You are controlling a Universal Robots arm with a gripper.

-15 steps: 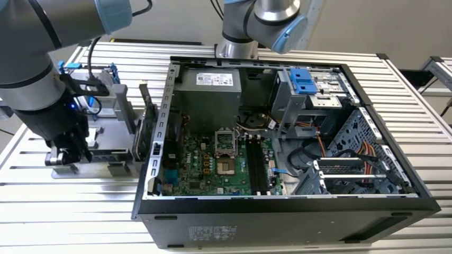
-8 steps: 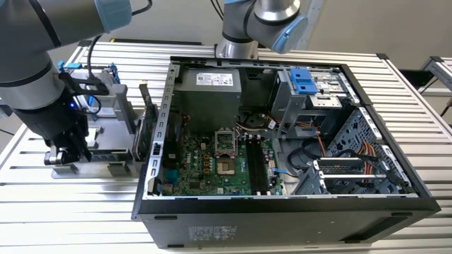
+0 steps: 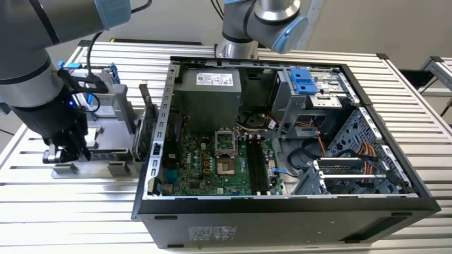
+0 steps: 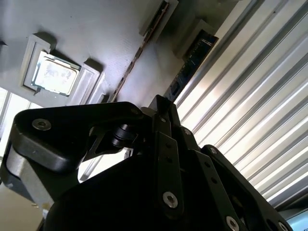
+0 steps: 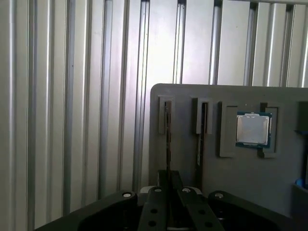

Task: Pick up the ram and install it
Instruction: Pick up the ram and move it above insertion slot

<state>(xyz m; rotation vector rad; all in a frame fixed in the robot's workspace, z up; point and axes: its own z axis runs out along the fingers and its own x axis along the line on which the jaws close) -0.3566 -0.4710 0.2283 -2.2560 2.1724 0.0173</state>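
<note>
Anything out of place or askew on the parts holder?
Nothing stands out. In the first wrist view the ram sits straight in its slot on the grey holder, the processor lies flat in its recess, and the end effector is close to the ram.

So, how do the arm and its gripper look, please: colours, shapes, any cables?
The arm is made of grey tubes and dark round joints with light blue caps; a black cable runs along it. The gripper is black, built of angular links with small silver screw heads.
</note>
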